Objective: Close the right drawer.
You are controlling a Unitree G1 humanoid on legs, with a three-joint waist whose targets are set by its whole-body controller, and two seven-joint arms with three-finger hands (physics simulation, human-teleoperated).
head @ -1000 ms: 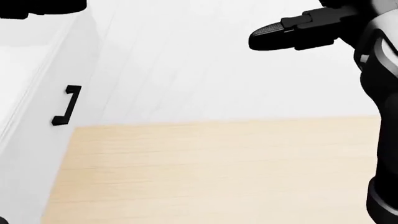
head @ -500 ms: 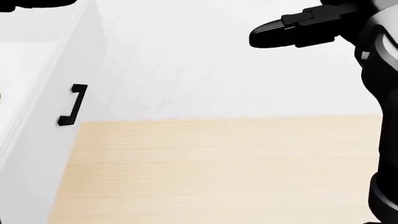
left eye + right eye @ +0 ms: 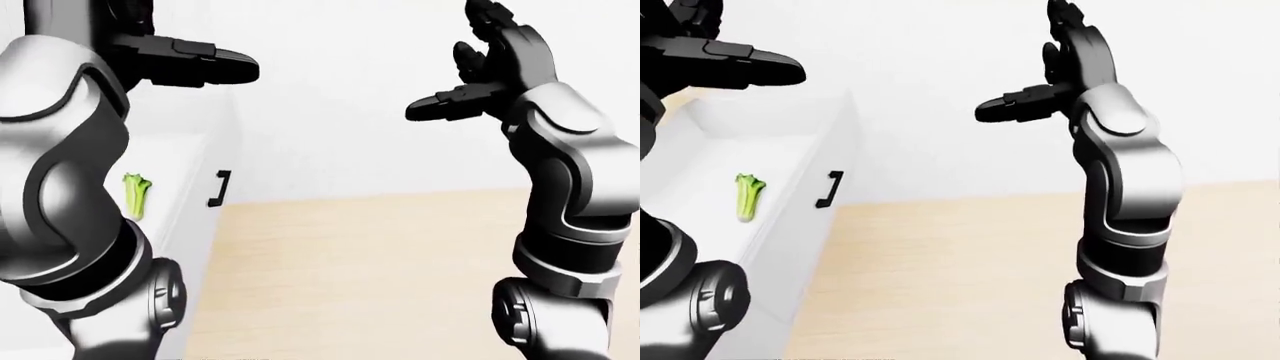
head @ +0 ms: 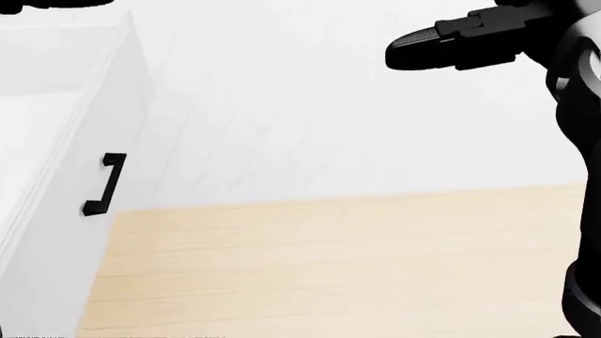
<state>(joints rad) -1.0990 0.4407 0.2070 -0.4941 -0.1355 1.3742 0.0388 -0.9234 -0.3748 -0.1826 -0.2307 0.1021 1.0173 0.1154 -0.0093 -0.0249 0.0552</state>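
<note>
the white drawer (image 3: 790, 202) stands pulled out at the left of the right-eye view, its front panel carrying a small black handle (image 3: 829, 190) that faces the pale wooden floor (image 3: 960, 277). inside it, near the left edge of that view, a green leafy vegetable (image 3: 746, 196) lies on the drawer's white bottom (it looks like a stalk of celery or bok choy, but it is too small to tell which). the right hand (image 3: 1060, 67) is raised high above the floor, well apart from the drawer, its fingers (image 3: 1010, 106) spread wide with one pointing toward the view's left and the others reaching upward; it holds nothing. the left hand (image 3: 715, 52) hangs over the top left corner of the same view, above the open drawer, with one finger stretched out toward the right; the rest of it is cut off by the edge, so i cannot tell whether it is wide or closed, though nothing shows in its grasp. a plain white wall (image 3: 930, 97) fills the space between the two hands. in the head view the drawer front, its handle, part of the right hand and arm and a bit of the left hand show.
</note>
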